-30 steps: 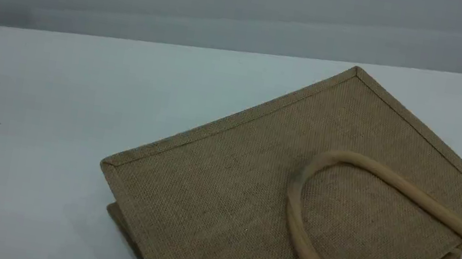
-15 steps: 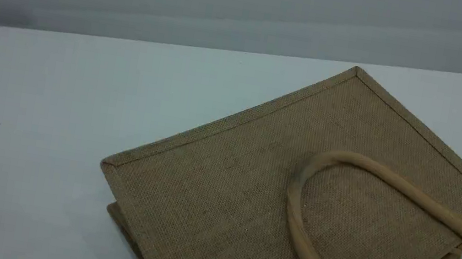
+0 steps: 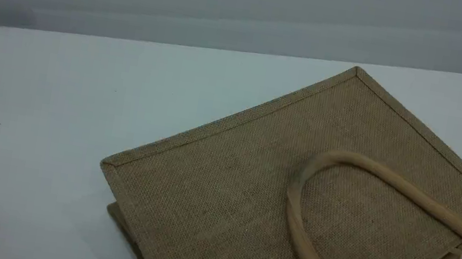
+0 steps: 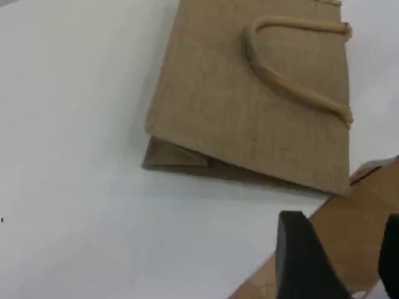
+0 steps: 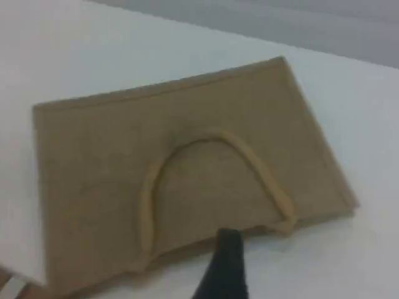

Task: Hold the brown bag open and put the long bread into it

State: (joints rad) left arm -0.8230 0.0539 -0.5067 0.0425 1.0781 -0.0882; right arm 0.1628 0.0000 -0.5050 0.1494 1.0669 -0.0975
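Note:
The brown bag lies flat and closed on the white table, at the right of the scene view. One beige loop handle rests on its top face. No arm shows in the scene view. In the left wrist view the bag lies ahead, and my left gripper stands open at the bottom right, apart from it, with nothing between its fingers. In the right wrist view a single dark fingertip of my right gripper hovers near the bag's handle side, holding nothing. The long bread is out of view.
The white table stretches left of the bag, with a grey wall behind its far edge. In the left wrist view a brown board-like surface lies beyond the table's edge, under the left fingers.

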